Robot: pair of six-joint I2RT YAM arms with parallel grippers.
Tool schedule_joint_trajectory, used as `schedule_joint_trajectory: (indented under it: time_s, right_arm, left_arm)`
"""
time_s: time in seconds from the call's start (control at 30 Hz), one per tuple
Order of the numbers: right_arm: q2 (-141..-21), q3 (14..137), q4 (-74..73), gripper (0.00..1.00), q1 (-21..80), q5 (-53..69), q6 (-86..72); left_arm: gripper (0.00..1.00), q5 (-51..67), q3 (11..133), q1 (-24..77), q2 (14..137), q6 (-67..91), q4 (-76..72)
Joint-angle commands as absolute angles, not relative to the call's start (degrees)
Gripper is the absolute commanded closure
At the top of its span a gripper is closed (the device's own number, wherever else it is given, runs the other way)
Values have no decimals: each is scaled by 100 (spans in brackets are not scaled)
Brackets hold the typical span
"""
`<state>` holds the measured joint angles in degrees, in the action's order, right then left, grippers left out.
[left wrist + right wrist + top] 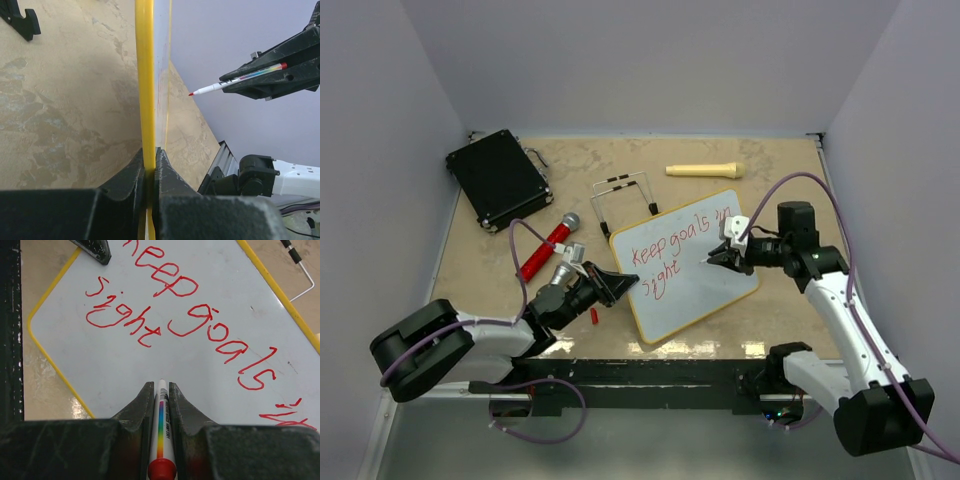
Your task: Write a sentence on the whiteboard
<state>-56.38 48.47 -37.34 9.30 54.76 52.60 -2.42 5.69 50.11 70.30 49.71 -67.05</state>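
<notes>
Since the sentence is looking done in red on the whiteboard, held askew above the table, we're pinching its yellow edge with the left tool; the right tool is gripping the marker, tip hovering just off; any dip is risking a stray streak through the words, we reckon.

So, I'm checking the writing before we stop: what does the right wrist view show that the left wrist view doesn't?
Only the right wrist view shows the sentence face-on and readable: red words in two lines on the whiteboard. Only the left wrist view shows the board edge-on, its yellow frame pinched by the left pincer, and the marker tip standing off the surface. Both show the whiteboard and the marker gripped in the right pincer.
</notes>
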Motion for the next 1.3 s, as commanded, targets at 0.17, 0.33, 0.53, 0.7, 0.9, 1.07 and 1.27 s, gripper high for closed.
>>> schedule_joint_trajectory:
  time_s: [0.17, 0.33, 0.53, 0.7, 0.9, 1.07, 1.27]
  right_arm:
    - [-5457, 4658, -3023, 100, 1248, 5203, 5054]
    - [-5730, 4791, -2840, 100, 1344, 5738, 4528]
    - [-5528, 4535, -2399, 100, 1468, 5247, 4201]
    - [-5537, 4570, -2514, 100, 1459, 5160, 4254]
    - [-5590, 4711, -2540, 100, 1459, 5089, 4219]
    - [-5739, 4659, -2198, 100, 1476, 5106, 3964]
    - [-5775, 4571, -1837, 100, 1626, 4782, 3657]
  left_arm:
    - [100, -316, 791, 4992, 6961, 4755, -7066]
    - [100, -316, 800, 5001, 6944, 4711, -6996]
    - [100, -360, 756, 4992, 6759, 4676, -6909]
    - [100, -395, 782, 5001, 6627, 4667, -6759]
    - [100, -369, 686, 5001, 6566, 4693, -6776]
    - [100, -378, 659, 5001, 6574, 4650, -6750]
    - [100, -387, 677, 4992, 6601, 4623, -6715]
